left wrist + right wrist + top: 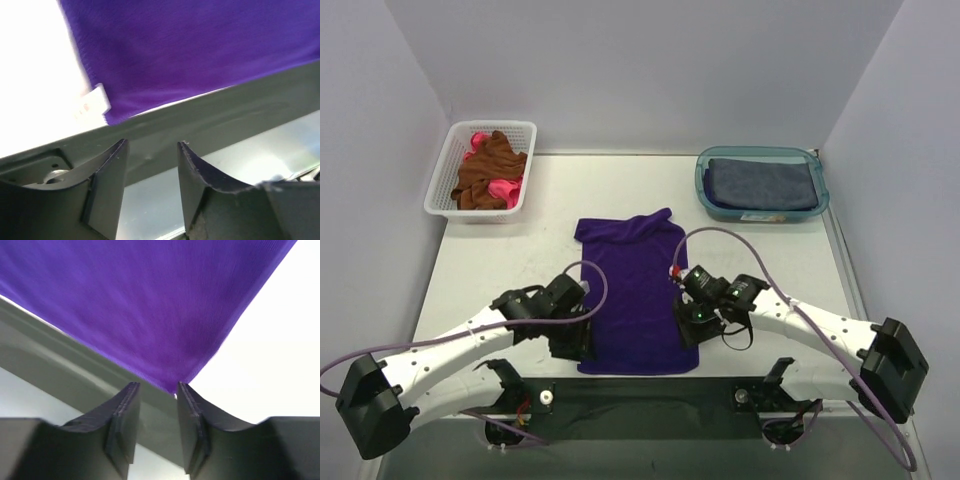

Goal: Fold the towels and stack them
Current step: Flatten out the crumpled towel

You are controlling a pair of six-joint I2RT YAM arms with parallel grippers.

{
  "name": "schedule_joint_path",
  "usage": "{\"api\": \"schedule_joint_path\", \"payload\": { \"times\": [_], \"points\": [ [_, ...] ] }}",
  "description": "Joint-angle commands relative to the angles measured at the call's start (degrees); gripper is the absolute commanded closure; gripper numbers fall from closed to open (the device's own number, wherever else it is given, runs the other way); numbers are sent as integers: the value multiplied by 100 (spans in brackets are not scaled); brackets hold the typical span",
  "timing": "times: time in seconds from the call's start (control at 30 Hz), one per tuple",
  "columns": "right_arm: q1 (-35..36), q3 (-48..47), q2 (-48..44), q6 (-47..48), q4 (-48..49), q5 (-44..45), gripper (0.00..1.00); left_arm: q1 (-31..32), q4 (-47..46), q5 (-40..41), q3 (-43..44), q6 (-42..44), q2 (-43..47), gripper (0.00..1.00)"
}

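The top external view showed a purple towel (pixel 638 300) lying flat in the middle of the table (pixel 770 260), with its far right corner a little folded up and its near edge at the dark strip (pixel 650 395) where the arms were fixed. The left gripper (pixel 570 342) was at the towel's near left corner and the right gripper (pixel 688 330) was at its right edge, close to the near right corner.

In the left wrist view the left gripper (pixel 152 145) had its fingers apart with nothing between them. The towel (pixel 200 50) lay ahead of the fingers, and a white label (pixel 95 102) stuck out at its corner.

In the right wrist view the right gripper (pixel 157 386) was also parted and empty, and the corner of the towel (pixel 140 305) pointed just at the gap.

At the far left, a white basket (pixel 440 195) held a crumpled brown towel (pixel 485 175) and a pink towel (pixel 505 188). At the far right, a teal tub (pixel 702 185) held a folded blue-grey towel (pixel 760 182).
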State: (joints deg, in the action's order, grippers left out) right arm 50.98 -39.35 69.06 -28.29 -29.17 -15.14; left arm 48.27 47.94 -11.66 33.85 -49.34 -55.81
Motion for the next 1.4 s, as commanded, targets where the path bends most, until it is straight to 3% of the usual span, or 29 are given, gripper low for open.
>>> {"api": "schedule_joint_path", "payload": {
  "times": [0.0, 0.17, 0.23, 0.43, 0.67, 0.8, 1.0, 1.13, 1.37],
  "points": [
    [-228, -853, -226, 394, -247, 888, 64, -142, 303, 497, 1315, 47, -156, 45],
    [-1221, -1907, 230, 1104, -177, 924, 52, -1213, 50, 990, 2274, 793, -1009, 35],
    [-1564, -2505, 590, 1387, -133, 907, 51, -1819, -135, 1121, 2608, 1152, -1413, 29],
    [-2275, -3788, 1855, 1880, 393, 512, 50, -2918, -838, 1298, 3539, 1533, -2802, 27],
    [-2646, -5378, 3551, 2231, 693, 99, 50, -3210, -1199, 1166, 4953, 1796, -4410, 30],
    [-2795, -6276, 4587, 2390, 693, -42, 50, -3219, -1191, 815, 5613, 2726, -5192, 31],
    [-2980, -7348, 5678, 2206, 693, -120, 49, -3350, -1638, 490, 5616, 3931, -5501, 28],
    [-3059, -7570, 6040, 2232, 711, -314, 49, -3430, -1885, -72, 5484, 4686, -5607, 28],
    [-3182, -7570, 6401, 2135, 781, -578, 47, -3491, -1912, -583, 5545, 4881, -5924, 28]
  ]
}}
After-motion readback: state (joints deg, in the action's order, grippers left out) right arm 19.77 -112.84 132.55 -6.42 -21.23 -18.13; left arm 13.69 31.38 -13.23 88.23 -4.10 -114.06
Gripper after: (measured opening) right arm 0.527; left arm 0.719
